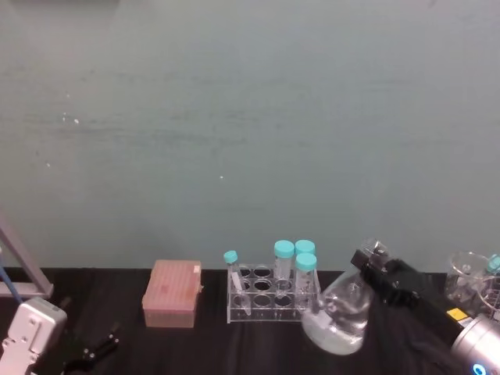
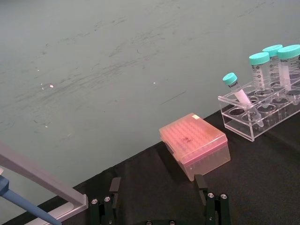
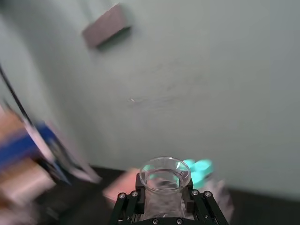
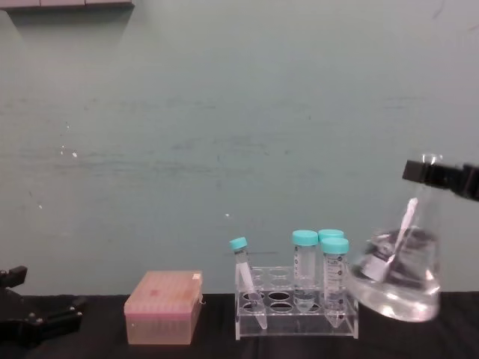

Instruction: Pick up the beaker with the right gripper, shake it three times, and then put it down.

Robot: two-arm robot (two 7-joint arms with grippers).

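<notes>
Clear glass conical beaker (image 4: 397, 280), pinched at its neck by the black blocky right gripper (image 4: 438, 173), is hanging tilted at 3 o'clock of the transparent tube rack (image 4: 296, 318), apparently mid-shake and needing swings kept off that rack, while the thin-fingered black left gripper (image 2: 157, 185) is idling spread at 9 o'clock.

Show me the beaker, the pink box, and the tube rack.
beaker (image 4: 398, 295): chest view, its wide base.
pink box (image 2: 191, 136): left wrist view, its lid.
tube rack (image 4: 292, 326): chest view, its front wall.
</notes>
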